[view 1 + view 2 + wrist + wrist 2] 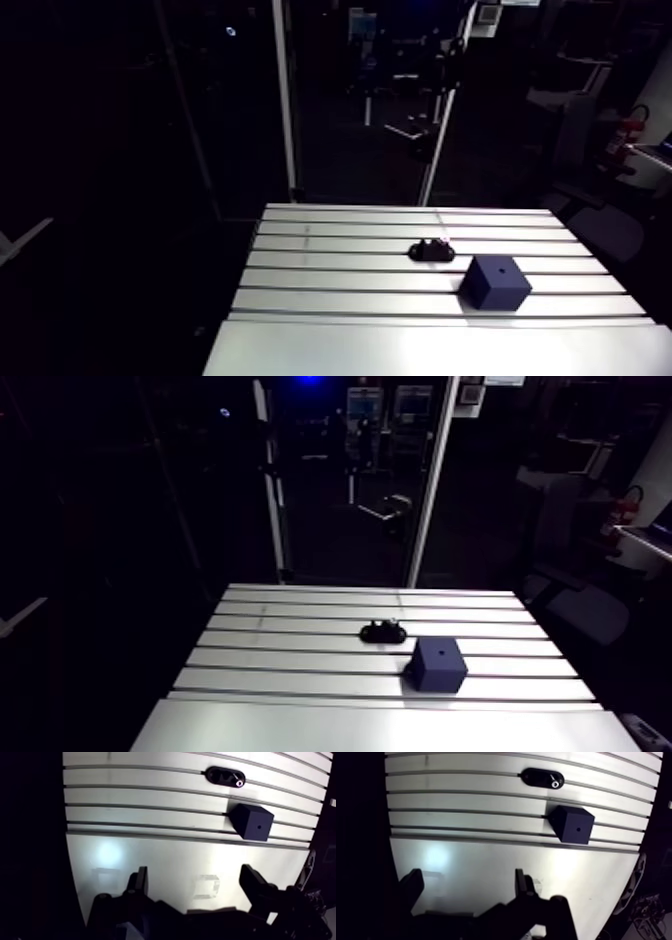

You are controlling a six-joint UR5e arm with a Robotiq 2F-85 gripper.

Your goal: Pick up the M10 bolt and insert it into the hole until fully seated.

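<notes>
The gripper (195, 879) hangs above the table (150, 854) with its jaws spread wide. One finger (140, 883) and the other (252, 883) stand well apart, with only bare, smooth plate between them. It holds nothing and touches nothing.

In the arm view, the slotted aluminium top runs across in long parallel grooves, and a smooth strip lies along the near edge. A low, dark oval holder (431, 250) sits on the grooved part. Just beside it, nearer and to the right, is a dark cube block (495, 281), a narrow gap apart.

The wrist view places both well ahead of the gripper, off towards the side of one finger. The M10 bolt (239, 782) shows only as a small bright ring at one end of the holder; nothing finer can be made out. The block's upper face carries a single small hole (259, 828) — open, with nothing in it.
</notes>
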